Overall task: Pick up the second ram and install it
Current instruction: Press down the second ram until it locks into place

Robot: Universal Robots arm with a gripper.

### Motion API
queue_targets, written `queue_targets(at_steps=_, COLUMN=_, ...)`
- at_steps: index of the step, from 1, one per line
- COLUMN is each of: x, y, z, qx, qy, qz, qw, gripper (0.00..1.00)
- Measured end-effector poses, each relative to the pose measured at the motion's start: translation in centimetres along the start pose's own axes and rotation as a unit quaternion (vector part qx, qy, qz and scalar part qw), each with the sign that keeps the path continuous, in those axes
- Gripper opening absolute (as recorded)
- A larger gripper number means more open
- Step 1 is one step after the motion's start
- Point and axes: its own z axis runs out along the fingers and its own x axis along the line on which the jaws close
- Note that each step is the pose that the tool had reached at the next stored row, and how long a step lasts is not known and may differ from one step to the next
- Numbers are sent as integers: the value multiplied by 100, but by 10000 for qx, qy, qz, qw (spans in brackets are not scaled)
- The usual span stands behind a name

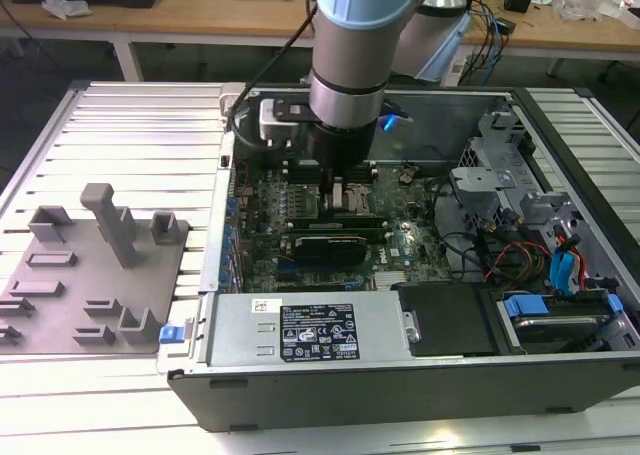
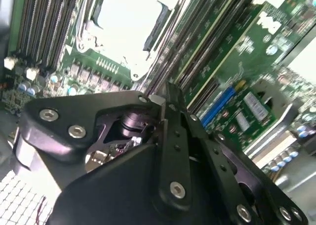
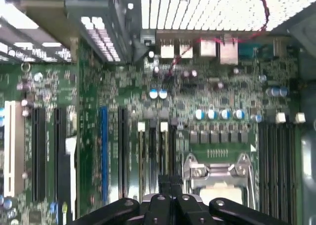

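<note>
The pincer (image 2: 165, 99) is lowered into the open computer case (image 1: 400, 375), over the motherboard (image 1: 400, 240) beside the processor socket (image 3: 222, 178). In both wrist views its fingers (image 3: 170, 185) stand pressed close together, their tips down among the long black memory slots (image 3: 148, 156) next to the socket. Whether they pinch anything I cannot tell. In the exterior view a long narrow stick, seemingly the second ram (image 1: 335, 222), lies along the slots just below the arm's wrist; whether it is fully seated cannot be made out. A wide black expansion card (image 1: 322, 247) sits just beside it, toward the case's near wall. The case lies on the ribbed metal surface (image 1: 130, 115), and a grey fixture tray (image 1: 90, 275) rests near the surface's edge at the exterior view's left.
</note>
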Motion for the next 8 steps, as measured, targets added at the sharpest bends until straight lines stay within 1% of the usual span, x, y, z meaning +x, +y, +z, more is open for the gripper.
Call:
queue_targets(at_steps=1, x=-1, y=-68, z=-11, qx=-5, qy=-2, qz=-1, qw=10000, gripper=11)
queue_targets(at_steps=2, x=-3, y=-117, z=-24, qx=-6, qy=-4, qz=0, qw=10000, gripper=11)
queue_targets(at_steps=3, x=-4, y=-149, z=-49, qx=-7, qy=-5, qz=-1, qw=10000, gripper=11)
queue_targets(at_steps=5, x=-8, y=-166, z=-120, qx=-7, qy=-4, qz=-1, qw=10000, gripper=11)
queue_targets(at_steps=8, x=-21, y=-168, z=-353, qx=-6, qy=-4, qz=0, qw=10000, gripper=11)
